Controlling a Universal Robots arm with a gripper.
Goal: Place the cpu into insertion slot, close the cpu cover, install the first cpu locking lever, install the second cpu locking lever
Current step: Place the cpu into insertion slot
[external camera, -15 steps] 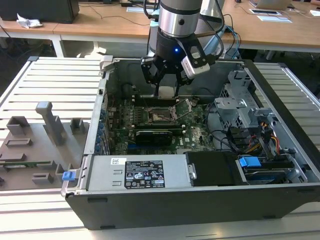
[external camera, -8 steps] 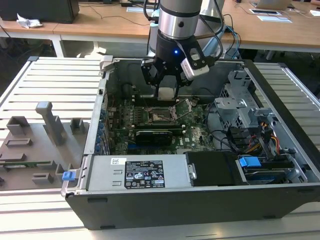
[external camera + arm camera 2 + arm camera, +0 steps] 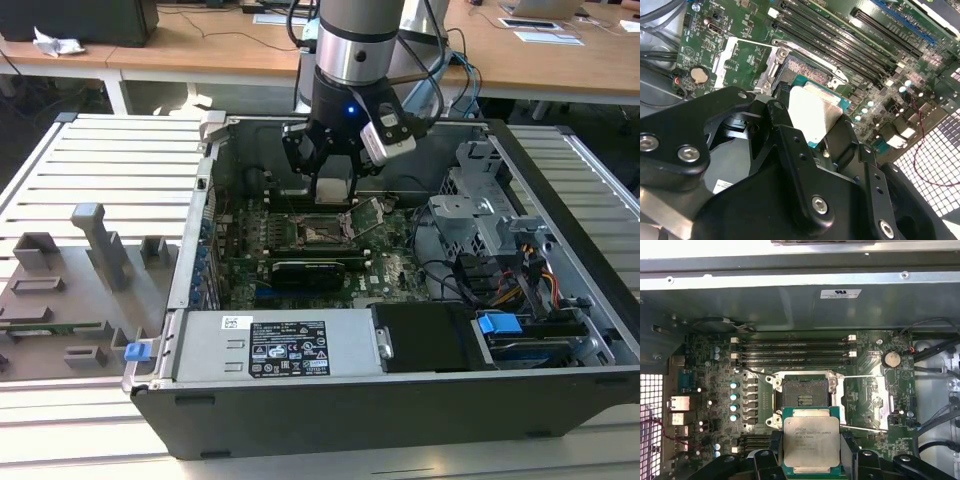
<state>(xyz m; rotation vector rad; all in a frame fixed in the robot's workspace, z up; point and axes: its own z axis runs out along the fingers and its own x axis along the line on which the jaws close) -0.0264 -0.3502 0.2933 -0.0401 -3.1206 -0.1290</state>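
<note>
Tabletop of pale metal slats (image 3: 110,150) is spread beneath an open case (image 3: 350,410), which is laid on its side with its inside turned up. Grey holders (image 3: 100,240) are stood on the slats at the exterior view's left, well apart from the case. A long power supply (image 3: 270,345) is fixed along the near wall, and a green board (image 3: 390,265) is laid over the floor of the case behind it. The arm (image 3: 357,40) is brought down from the far side, and its black gripper (image 3: 333,190) is hung above the middle of the board. The gripper is clamped on the cpu (image 3: 811,442), one finger (image 3: 777,112) being pressed to each of two opposite edges, with the silver-grey top turned up. The cpu is held clear of the board, close by the slot (image 3: 803,395) and not seated in it. The slot is left bare, its dark square recess being exposed within the metal rim. The cover (image 3: 872,400) is swung open and laid back at the exterior view's right of the slot. Two thin levers (image 3: 865,375) are seen along the cover's edges, unlatched. Memory slots (image 3: 795,352) are ranged on the far side of the slot, and a coin battery (image 3: 891,359) is set near the cover.
</note>
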